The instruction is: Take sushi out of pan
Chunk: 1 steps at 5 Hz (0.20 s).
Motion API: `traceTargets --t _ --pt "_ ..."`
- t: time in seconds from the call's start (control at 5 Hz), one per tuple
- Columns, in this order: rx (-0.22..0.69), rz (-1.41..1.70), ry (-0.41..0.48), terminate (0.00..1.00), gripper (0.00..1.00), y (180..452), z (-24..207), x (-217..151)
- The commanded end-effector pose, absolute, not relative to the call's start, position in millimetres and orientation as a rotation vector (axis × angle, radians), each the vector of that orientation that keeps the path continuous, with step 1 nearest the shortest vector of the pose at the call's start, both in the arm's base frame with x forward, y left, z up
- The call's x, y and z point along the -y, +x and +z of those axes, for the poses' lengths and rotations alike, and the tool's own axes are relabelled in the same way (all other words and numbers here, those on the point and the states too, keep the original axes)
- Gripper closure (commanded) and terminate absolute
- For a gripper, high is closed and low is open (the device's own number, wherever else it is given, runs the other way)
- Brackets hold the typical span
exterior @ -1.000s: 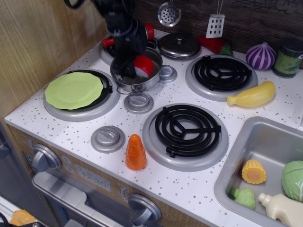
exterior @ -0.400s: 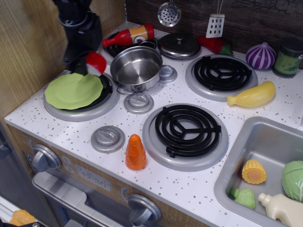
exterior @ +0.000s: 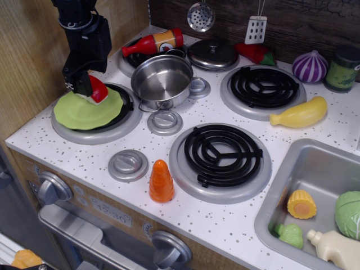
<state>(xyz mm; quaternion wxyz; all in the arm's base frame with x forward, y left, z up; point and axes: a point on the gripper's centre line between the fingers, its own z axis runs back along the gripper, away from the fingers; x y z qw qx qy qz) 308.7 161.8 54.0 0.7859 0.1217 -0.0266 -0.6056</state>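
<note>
Black robot arm reaches down at far left of a toy kitchen desk (exterior: 337, 126), its gripper (exterior: 85, 89) clamped on the sushi (exterior: 97, 90), red top w/ white base showing at the lower edge. The sushi sits at the back edge of the lime-green plate (exterior: 87, 111), which rests on the front-left burner; whether it touches the plate can't be told. The pan (exterior: 162, 80), shiny steel w/ loop handles, stands just right of the plate, nothing inside, well clear of the gripper. Behind the pan lies a red ketchup bottle (exterior: 152, 42) on its side; a steel lid (exterior: 212, 53) w/ knob sits beside it. An orange carrot cone (exterior: 161, 181) stands upright near the front edge, between a grey knob (exterior: 128, 165) and the front-right burner (exterior: 221, 155). Farther right: yellow banana (exterior: 298, 114) by the back-right burner, purple onion (exterior: 309, 66) and a green can (exterior: 344, 68) at the wall. The sink (exterior: 281, 185) at lower right holds corn (exterior: 301, 203), a cabbage (exterior: 349, 214) and a cream bottle (exterior: 334, 248).
</note>
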Motion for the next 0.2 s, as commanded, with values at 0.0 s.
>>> traceTargets --t 0.0 --pt "0.077 -1.318 0.306 1.0 0.0 313.3 66.6 -166.7"
